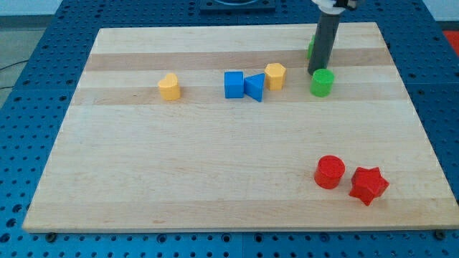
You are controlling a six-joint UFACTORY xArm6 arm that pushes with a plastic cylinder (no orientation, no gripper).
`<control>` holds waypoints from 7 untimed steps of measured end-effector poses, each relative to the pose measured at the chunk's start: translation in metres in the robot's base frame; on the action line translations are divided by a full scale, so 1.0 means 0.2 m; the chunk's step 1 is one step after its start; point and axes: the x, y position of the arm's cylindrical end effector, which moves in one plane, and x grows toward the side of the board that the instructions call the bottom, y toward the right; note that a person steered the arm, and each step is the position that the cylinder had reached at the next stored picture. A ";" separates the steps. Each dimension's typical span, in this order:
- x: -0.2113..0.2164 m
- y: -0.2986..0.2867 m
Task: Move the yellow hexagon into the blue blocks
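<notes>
The yellow hexagon [275,75] sits above the board's middle, right next to the blue triangle [254,87]. The blue cube [234,84] stands against the triangle's left side. My tip [314,72] is down on the board to the right of the hexagon, with a gap between them. It is just above and left of the green cylinder [322,82].
A second yellow block [169,87] lies to the left of the blue cube. Another green block [311,49] is mostly hidden behind the rod. A red cylinder [330,172] and a red star [368,185] sit at the lower right of the wooden board [215,179].
</notes>
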 end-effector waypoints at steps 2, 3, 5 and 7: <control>-0.10 -0.05; -0.10 -0.06; -0.11 -0.06; 0.09 -0.30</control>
